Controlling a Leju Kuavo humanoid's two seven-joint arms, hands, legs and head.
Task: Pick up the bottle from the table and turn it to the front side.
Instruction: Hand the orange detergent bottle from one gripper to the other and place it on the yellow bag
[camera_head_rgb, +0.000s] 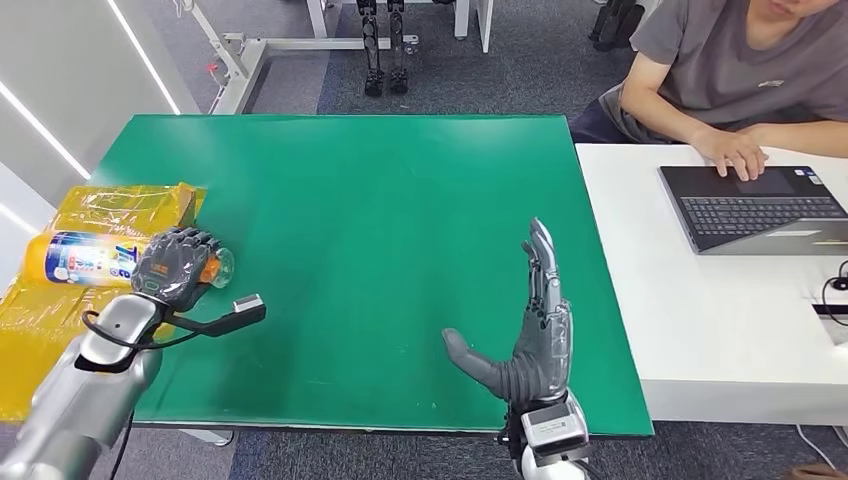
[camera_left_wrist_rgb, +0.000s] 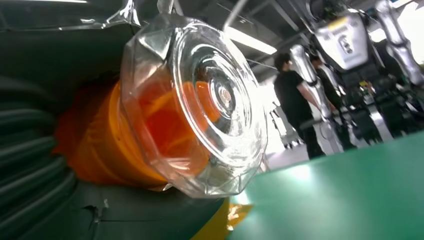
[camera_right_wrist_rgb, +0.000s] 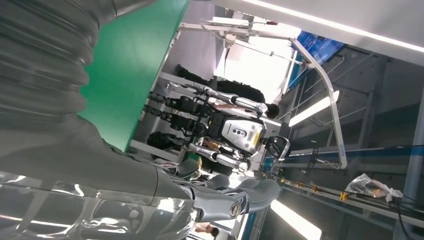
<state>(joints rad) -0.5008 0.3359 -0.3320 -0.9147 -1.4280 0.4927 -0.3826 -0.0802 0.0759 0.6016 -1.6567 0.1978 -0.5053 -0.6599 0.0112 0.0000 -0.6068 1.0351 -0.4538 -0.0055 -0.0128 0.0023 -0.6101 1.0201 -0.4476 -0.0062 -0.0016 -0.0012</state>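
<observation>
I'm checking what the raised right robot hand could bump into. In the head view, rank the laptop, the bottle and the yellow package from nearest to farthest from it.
From the right robot hand:
1. Laptop, on the white table to its right.
2. Bottle, held by the left robot hand at the green table's left edge.
3. Yellow package, just beyond the bottle; close to call.

Left robot hand (camera_head_rgb: 176, 264) closed over the bottle (camera_head_rgb: 85, 257) at the left edge of the green surface (camera_head_rgb: 380, 200). Yellow wrapped packages (camera_head_rgb: 125, 208) lie just behind and beside it, crowding that side. To its right the green surface lies open all the way to the right robot hand (camera_head_rgb: 535, 330), which stands edge-up near the front with fingers straight and thumb out. Ahead of both robot hands, open green to the far edge. Right of the right robot hand: white surface (camera_head_rgb: 680, 300) with laptop (camera_head_rgb: 755, 207); a person's hand (camera_head_rgb: 735, 152) rests on it.
</observation>
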